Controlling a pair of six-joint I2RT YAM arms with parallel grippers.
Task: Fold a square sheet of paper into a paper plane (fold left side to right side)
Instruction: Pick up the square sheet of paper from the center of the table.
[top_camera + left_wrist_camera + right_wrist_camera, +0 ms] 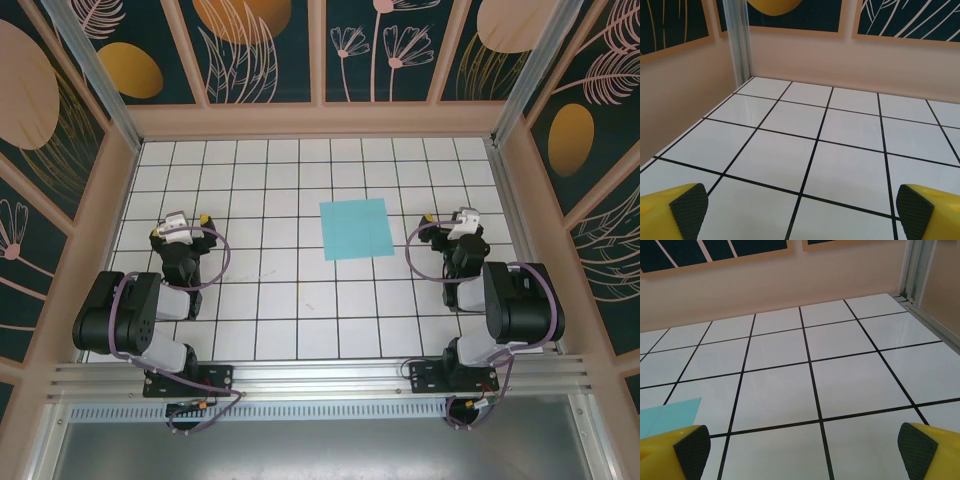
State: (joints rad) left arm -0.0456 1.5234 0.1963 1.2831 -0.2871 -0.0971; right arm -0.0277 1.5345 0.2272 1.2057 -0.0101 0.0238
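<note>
Flat unfolded turquoise square sheet of paper (pixel 357 229)

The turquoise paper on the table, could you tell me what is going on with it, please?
Nothing is handling it yet. The square sheet of paper lies flat and unfolded on the gridded table, right of centre. The left gripper and right gripper are open on either side of it, holding nothing; the right one is nearer the sheet.

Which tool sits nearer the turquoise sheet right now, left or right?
The right tool: the square sheet of paper lies right of centre, a shorter gap from it than from the left tool.
</note>
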